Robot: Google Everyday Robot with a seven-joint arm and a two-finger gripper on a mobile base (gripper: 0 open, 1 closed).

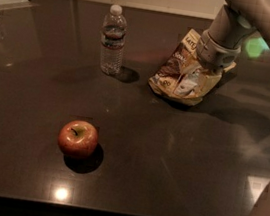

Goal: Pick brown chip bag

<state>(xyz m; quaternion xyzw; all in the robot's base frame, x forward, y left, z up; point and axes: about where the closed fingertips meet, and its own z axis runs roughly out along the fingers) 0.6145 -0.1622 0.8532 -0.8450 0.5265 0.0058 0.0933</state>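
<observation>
Dark surface [169, 150], left to right: red apple [78, 138] near the front; upright water bottle [113, 40] farther back; crumpled brown chip bag [177, 78] at back right. The pincer [204, 71] sits upon the bag's upper right; its state cannot be told.

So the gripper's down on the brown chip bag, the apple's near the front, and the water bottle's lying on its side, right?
No: the camera view shows the water bottle standing upright. The gripper is down on the brown chip bag and the apple sits near the front.
</observation>
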